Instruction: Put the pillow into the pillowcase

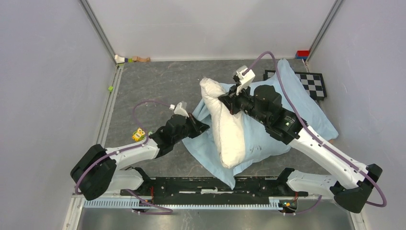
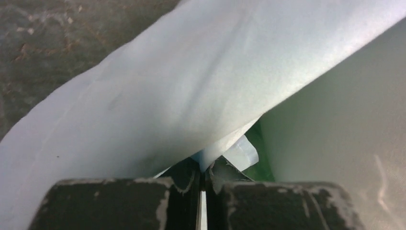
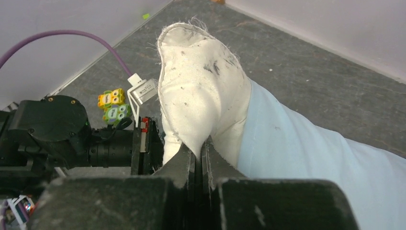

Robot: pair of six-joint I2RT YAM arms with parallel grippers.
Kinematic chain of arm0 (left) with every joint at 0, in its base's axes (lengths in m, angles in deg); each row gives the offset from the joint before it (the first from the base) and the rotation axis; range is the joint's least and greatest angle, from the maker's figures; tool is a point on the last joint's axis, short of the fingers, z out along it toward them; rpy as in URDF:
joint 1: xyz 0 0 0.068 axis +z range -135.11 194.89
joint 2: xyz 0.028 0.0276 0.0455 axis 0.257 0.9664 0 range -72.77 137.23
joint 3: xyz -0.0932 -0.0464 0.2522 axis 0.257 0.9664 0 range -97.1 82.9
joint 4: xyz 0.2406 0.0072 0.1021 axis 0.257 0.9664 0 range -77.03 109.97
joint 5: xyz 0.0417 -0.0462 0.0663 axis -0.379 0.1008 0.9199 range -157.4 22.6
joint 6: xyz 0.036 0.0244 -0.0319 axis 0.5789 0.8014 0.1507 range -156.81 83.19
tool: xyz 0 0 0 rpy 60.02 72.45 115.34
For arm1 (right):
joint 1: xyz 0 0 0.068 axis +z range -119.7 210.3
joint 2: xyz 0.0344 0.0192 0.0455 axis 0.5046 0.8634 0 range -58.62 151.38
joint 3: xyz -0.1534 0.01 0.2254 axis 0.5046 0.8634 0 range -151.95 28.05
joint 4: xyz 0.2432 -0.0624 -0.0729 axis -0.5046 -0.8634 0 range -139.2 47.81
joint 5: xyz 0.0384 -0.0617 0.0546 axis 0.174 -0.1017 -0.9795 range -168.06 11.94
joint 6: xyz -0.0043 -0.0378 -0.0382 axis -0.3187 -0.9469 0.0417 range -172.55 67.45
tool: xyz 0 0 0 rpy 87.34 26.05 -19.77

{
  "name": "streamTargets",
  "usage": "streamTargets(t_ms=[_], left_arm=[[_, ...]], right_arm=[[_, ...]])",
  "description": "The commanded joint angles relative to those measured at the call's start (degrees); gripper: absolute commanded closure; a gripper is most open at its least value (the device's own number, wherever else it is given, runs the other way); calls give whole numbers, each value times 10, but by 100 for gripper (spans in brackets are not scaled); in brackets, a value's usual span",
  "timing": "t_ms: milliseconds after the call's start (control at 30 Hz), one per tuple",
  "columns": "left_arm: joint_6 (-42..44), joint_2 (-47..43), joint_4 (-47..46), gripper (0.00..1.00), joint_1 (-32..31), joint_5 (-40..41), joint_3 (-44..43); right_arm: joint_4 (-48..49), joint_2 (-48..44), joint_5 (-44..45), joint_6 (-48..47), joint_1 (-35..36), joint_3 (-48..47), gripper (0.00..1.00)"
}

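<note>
The pillow (image 1: 225,129) lies lengthwise near-to-far, apparently on edge, over the pillowcase (image 1: 316,112).

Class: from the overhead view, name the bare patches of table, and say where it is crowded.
Bare: far-left table, between left wall, back wall and pillow; a smaller patch near, between the left arm and pillowcase corner. Crowded: centre and right, under pillowcase, right arm and checkerboard.

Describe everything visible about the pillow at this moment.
The plump off-white fabric pillow is soft, dingy with dark specks, and frayed along its far seam. It is propped up on edge across the wrinkled light-blue pillowcase, mid-table, seemingly not inside it. The right gripper is shut on a pinch of its fabric.
</note>
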Motion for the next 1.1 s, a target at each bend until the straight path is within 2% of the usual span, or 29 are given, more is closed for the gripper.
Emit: streamTargets(t_ms=[0, 233, 333, 467, 600, 767, 867, 1067], left_arm=[[46, -23, -17, 95, 7, -23, 54], [41, 38, -158, 93, 7, -99, 101], [18, 70, -215, 86, 6, -121, 115], [-2, 71, -221, 77, 5, -127, 117], [-2, 34, -165, 65, 3, -122, 102], [2, -16, -37, 58, 1, -93, 74], [5, -30, 41, 58, 1, -82, 53], [17, -59, 135, 56, -14, -63, 17]], right_arm=[[40, 10, -57, -19, -9, 20, 100], [91, 38, -271, -31, -9, 52, 100], [103, 35, -286, -31, -8, 60, 100], [105, 36, -289, -30, -8, 56, 100], [107, 40, -297, -27, -8, 46, 100], [106, 41, -294, -28, -8, 36, 100], [106, 41, -289, -29, -8, 37, 100], [107, 43, -286, -29, -8, 32, 100]])
